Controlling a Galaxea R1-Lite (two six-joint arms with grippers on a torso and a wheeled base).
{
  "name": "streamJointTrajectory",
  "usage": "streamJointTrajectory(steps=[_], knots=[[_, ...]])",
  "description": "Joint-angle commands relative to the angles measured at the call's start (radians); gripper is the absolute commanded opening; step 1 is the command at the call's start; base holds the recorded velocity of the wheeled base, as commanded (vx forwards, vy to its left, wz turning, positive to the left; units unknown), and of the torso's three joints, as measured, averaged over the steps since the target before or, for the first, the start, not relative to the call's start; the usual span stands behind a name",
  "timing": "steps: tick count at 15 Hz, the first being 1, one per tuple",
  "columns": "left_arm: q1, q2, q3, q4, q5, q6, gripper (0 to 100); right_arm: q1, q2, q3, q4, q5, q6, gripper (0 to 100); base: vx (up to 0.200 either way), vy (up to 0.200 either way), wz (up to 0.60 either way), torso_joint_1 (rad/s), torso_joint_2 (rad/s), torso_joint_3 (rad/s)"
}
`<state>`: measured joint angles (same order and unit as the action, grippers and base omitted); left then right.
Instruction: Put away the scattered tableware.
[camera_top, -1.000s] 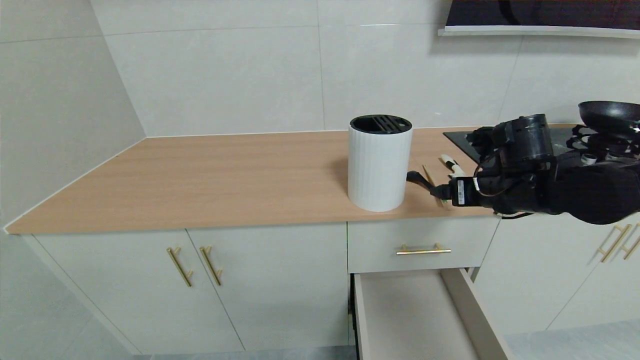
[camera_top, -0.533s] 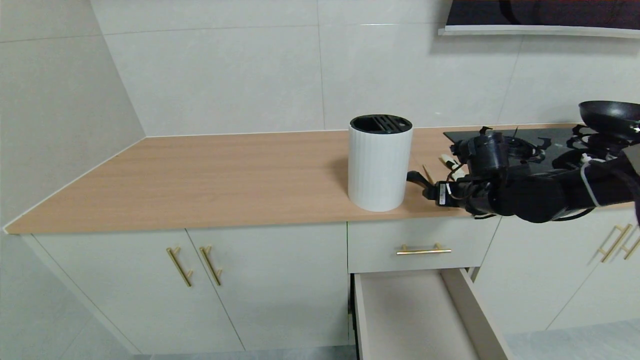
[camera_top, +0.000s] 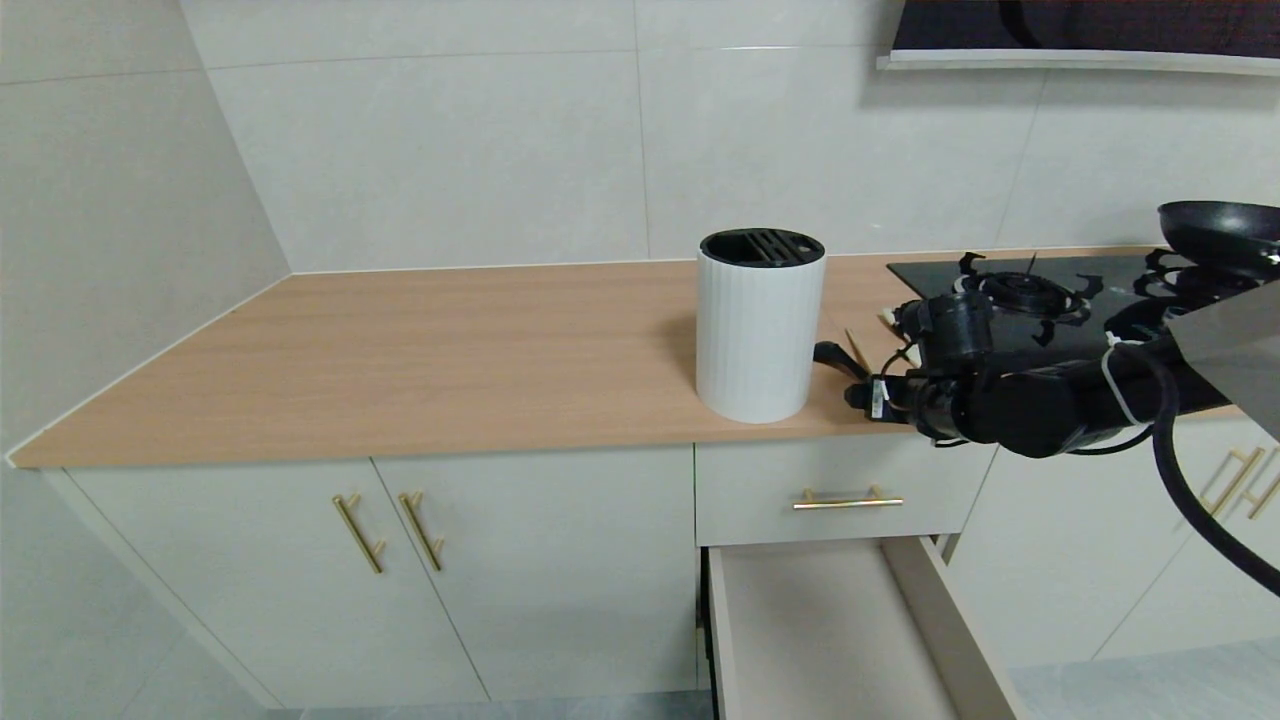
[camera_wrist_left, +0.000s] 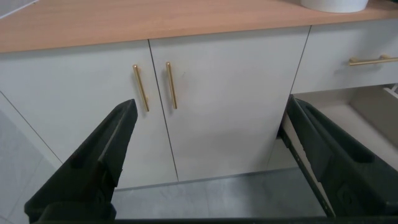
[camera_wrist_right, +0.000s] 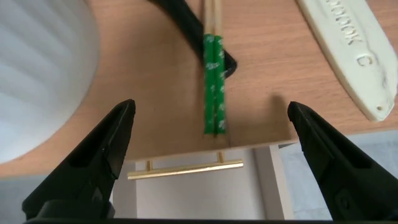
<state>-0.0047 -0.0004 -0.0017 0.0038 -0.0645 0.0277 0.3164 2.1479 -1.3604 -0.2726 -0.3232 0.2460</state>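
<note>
Right tool, head view: my right tool (camera_top: 862, 390) hangs at the tabletop (camera_top: 450, 350) edge, at 4 o'clock of the white holder (camera_top: 760, 330). The chopsticks (camera_top: 853, 350) lie at the holder's 3 o'clock.
Left tool, left wrist view: my left tool (camera_wrist_left: 211, 106) is spread wide, facing the cabinet doors (camera_wrist_left: 155, 87).
Right wrist view: my jaws stand wide, with the green-tipped chopsticks centred between them across a black handle (camera_wrist_right: 180, 18).
Doing it well: I judge I should straddle both sticks, pinch them as a pair and spare the handle.

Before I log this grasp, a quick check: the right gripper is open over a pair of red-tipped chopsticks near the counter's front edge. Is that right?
Not quite: the chopsticks have green tips, not red, as the right wrist view shows. The right gripper is indeed open over them, near the counter's front edge.
</note>
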Motion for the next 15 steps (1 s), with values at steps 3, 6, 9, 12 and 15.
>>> streamJointTrajectory(steps=[3,6,9,12,15], knots=[[0.000,0.000,0.000,0.001,0.000,0.000,100,-0.002,0.006,-0.008,0.000,0.000,0.001,100,0.000,0.000,0.00,0.000,0.00,0.000],[0.000,0.000,0.000,-0.001,0.000,0.000,100,-0.003,0.007,-0.006,0.000,0.000,0.001,0,0.000,0.000,0.00,0.000,0.00,0.000],[0.000,0.000,0.000,0.001,0.000,0.000,100,-0.003,0.007,-0.008,0.000,0.000,0.001,0,0.000,0.000,0.00,0.000,0.00,0.000],[0.000,0.000,0.000,0.001,0.000,0.000,100,-0.003,0.006,-0.008,0.000,0.000,0.003,0,0.000,0.000,0.00,0.000,0.00,0.000],[0.000,0.000,0.000,0.001,0.000,0.000,100,-0.003,-0.003,-0.005,0.001,0.000,0.003,0,0.000,0.000,0.00,0.000,0.00,0.000]])
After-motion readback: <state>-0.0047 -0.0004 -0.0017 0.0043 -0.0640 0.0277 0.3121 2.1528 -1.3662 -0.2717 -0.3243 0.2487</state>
